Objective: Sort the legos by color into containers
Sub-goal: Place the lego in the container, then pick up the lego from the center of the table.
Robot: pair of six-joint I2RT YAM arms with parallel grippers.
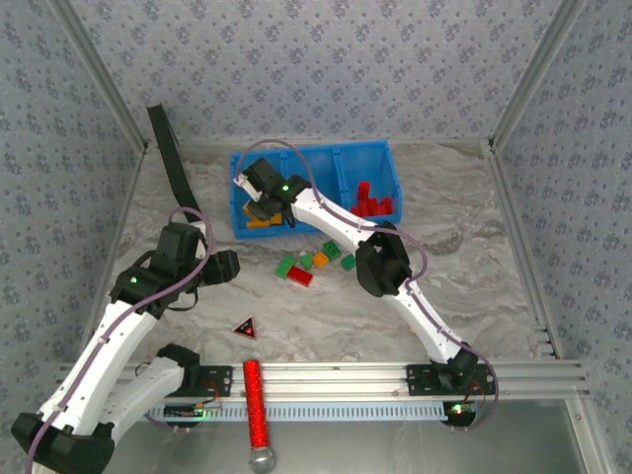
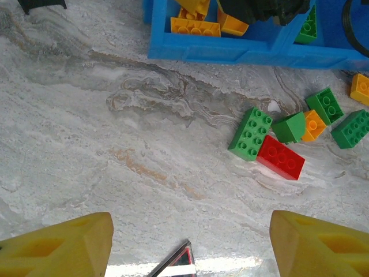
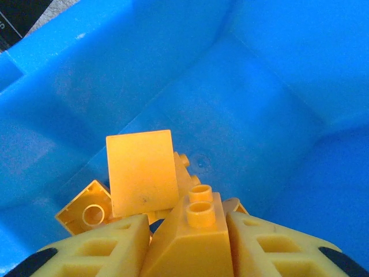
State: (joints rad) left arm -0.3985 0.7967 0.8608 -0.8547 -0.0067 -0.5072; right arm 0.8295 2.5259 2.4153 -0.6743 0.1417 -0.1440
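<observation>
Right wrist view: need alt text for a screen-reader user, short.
The right gripper, jaws opening to release a yellow-orange sloped brick with two studs, hangs inside one compartment of the blue bin. Beneath it, more yellow-orange bricks lie on the compartment floor, the largest showing a smooth flat face.

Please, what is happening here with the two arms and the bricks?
The right gripper is releasing a yellow-orange brick inside the left compartment of the blue bin, above other yellow-orange bricks. Red bricks lie in the right compartment. The left gripper hangs open over the table, near loose bricks in green, red and orange, not yet sorted.
</observation>
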